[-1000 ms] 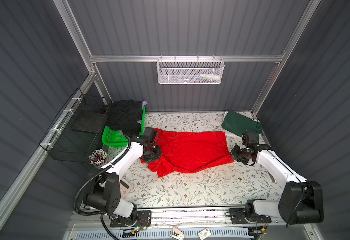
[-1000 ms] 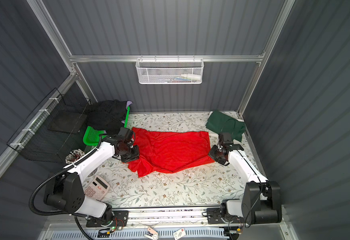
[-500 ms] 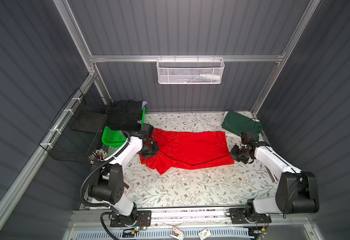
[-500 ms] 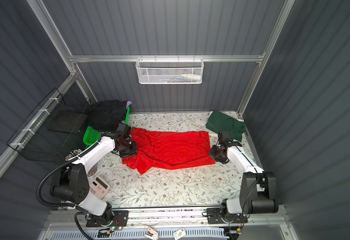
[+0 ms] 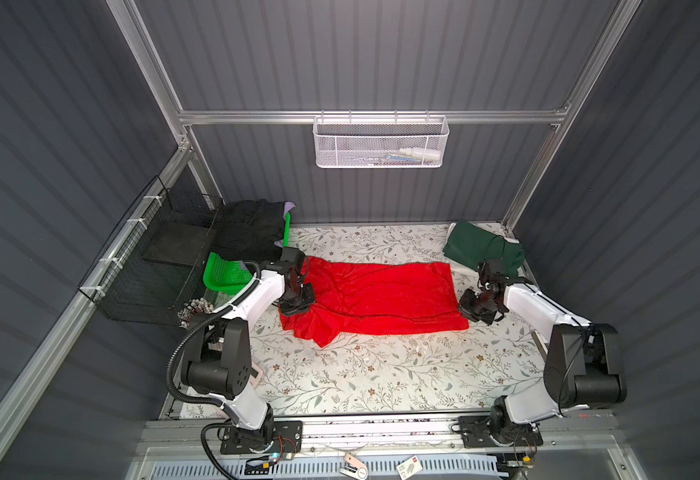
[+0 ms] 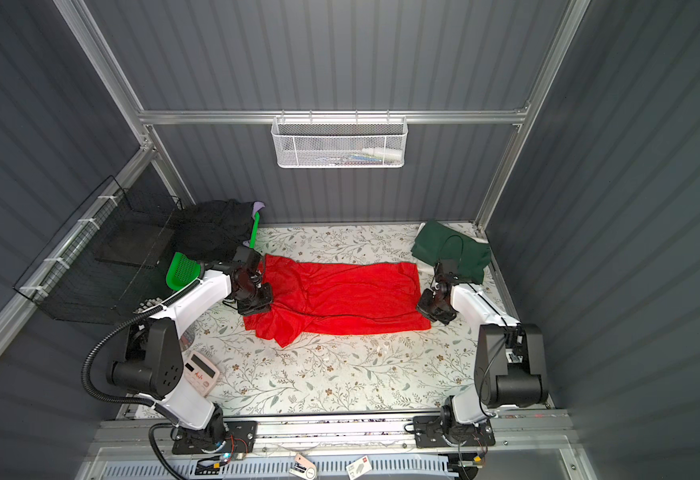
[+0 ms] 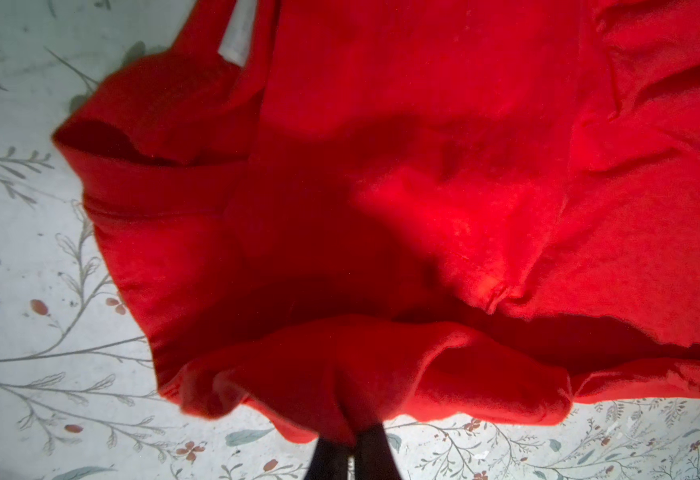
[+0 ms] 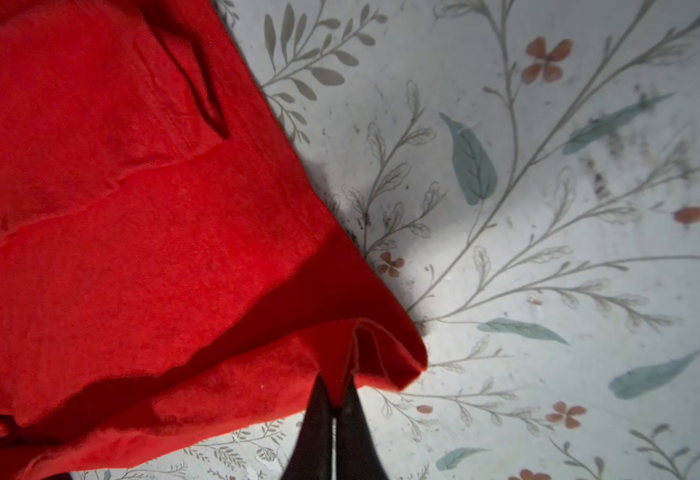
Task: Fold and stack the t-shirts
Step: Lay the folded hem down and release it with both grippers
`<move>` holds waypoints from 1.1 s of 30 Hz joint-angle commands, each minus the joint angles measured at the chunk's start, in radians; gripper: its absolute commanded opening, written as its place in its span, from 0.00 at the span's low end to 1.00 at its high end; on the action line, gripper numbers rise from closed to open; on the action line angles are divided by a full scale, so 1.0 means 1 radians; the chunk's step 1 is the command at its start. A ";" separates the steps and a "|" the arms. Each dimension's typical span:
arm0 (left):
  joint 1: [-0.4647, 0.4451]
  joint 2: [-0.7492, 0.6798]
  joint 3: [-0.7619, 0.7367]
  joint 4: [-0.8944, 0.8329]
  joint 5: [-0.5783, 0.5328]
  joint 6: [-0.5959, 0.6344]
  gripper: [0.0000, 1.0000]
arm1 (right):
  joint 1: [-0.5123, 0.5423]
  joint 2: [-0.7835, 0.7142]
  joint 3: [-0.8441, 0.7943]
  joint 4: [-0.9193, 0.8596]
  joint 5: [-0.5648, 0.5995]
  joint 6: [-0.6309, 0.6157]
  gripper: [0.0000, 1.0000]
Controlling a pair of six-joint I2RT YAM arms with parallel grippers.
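A bright red t-shirt (image 5: pixel 381 297) of thin, faintly shiny cloth lies spread lengthwise across the middle of the worktop (image 5: pixel 360 374). It is smooth over most of its body and rumpled into soft folds at its left end. The left gripper (image 7: pixel 352 457) is clamped tight on a bunched fold at that rumpled end. The right gripper (image 8: pixel 333 432) is pinched on the hemmed corner at the red t-shirt's opposite end, where the cloth stands up in a small peak. Behind the red t-shirt's right end sits a dark green t-shirt (image 5: pixel 481 249), folded into a thick matte pad. Behind its left end a green plastic lattice basket (image 5: pixel 221 274) holds a slumped black t-shirt (image 5: pixel 250 228). The worktop wears a pale covering printed with leafy sprigs and small red flowers. Ribbed grey wall panels (image 5: pixel 381 62) close in the booth, and a white wire-mesh basket (image 5: pixel 381 143) hangs on the back one.
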 commanded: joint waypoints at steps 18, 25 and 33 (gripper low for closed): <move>0.029 0.022 0.018 -0.011 0.005 0.032 0.00 | -0.018 0.043 0.077 0.027 -0.020 -0.001 0.00; 0.036 0.042 0.010 0.023 0.023 0.036 0.00 | -0.023 0.105 0.122 0.017 -0.016 -0.022 0.00; 0.059 -0.002 -0.004 0.053 -0.075 0.055 0.49 | -0.030 0.073 0.085 0.028 0.016 -0.030 0.61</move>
